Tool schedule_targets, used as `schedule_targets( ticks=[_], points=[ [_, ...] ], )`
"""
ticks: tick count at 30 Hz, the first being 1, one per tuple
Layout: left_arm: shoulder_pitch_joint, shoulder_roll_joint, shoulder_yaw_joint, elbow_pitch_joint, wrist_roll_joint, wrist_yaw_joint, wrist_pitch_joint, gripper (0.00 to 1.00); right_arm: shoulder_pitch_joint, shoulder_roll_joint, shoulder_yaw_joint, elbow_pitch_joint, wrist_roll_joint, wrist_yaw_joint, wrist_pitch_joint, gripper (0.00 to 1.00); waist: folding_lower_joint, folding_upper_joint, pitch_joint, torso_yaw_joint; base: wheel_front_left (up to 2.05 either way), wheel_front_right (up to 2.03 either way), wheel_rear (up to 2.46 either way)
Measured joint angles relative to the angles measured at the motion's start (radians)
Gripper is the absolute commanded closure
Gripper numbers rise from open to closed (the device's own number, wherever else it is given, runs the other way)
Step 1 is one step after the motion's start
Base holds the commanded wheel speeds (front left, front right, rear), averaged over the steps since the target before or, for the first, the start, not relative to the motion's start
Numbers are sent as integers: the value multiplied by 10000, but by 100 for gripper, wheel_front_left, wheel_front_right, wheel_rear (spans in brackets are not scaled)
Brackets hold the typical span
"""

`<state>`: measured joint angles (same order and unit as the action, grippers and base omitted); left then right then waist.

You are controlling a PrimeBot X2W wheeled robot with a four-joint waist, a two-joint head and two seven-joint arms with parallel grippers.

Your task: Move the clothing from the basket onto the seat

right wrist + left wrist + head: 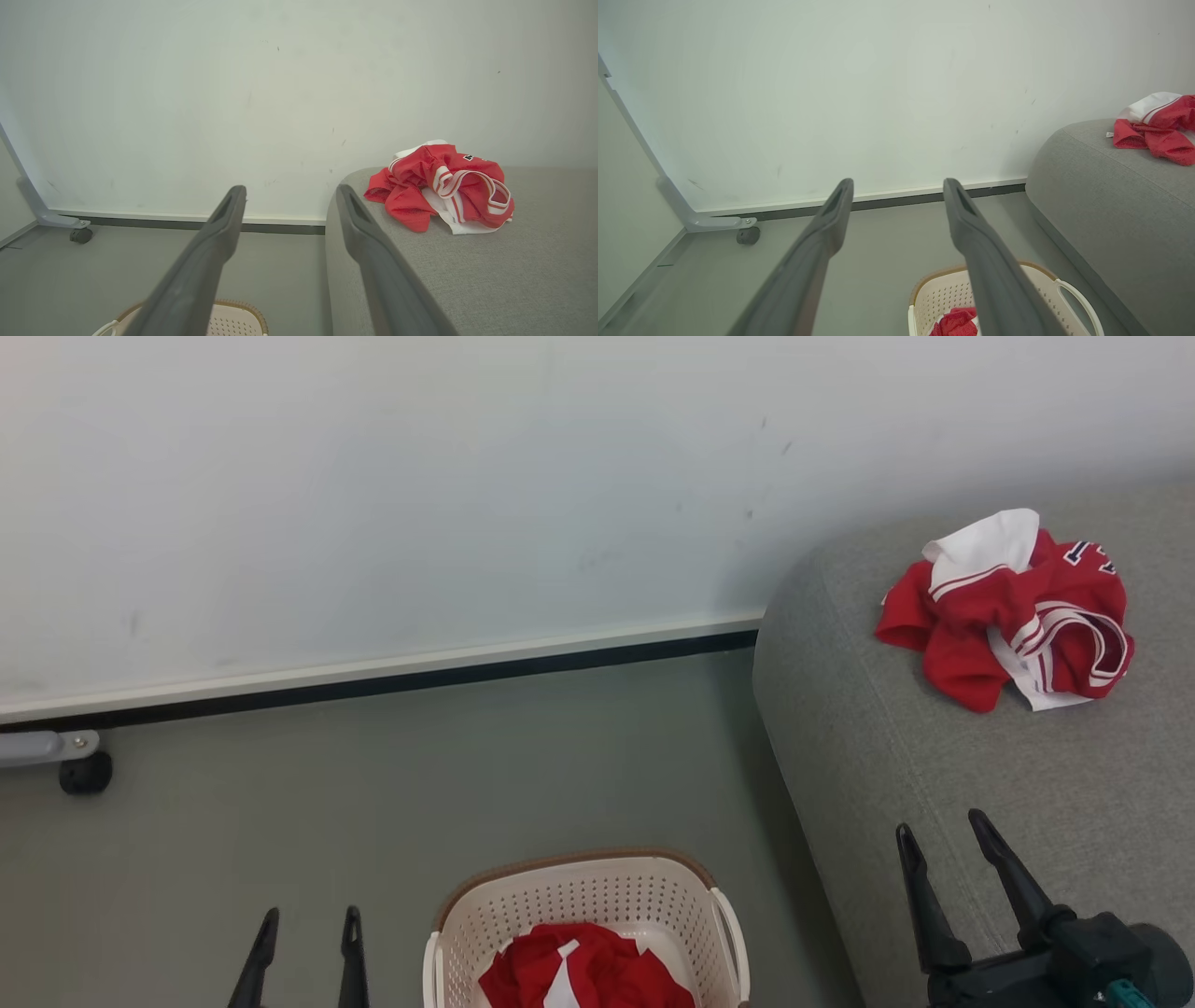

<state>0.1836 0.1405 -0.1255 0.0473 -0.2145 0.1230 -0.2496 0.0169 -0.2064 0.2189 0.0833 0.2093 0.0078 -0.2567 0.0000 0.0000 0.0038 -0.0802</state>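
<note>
Halfway, seemingly: one red-and-white garment (1008, 611) is lying on the grey fabric seat (934, 784), a second red garment (597, 975) is sitting in the cream perforated plastic basket (579, 896); left end effector (311, 915) and right end effector (940, 824) are hanging spread, empty.

Ahead of the jaws of the left gripper (899, 186), a plain white wall (878, 93) with faint scuffs meets the grey floor (887, 242) at a white skirting board (784, 203) above a dark strip. Far left of the jaws, a grey frame leg (714, 223) stands on a black caster (748, 235). The light is soft and even.
</note>
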Motion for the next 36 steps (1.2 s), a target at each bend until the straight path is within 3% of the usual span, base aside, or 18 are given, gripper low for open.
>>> schedule_targets(
  ticks=[21,36],
  points=[
    [-2960,-357,-1996,3256,1135,-803,1034,0,-2400,148,194,-343,-171,167,0,0,2,1,2509,-488,0,0,0],
    [-4766,-679,-2477,5124,1488,-972,1526,0,-3879,437,479,-454,-255,362,-2,0,2,2,4449,-1273,0,0,0]
  ],
)
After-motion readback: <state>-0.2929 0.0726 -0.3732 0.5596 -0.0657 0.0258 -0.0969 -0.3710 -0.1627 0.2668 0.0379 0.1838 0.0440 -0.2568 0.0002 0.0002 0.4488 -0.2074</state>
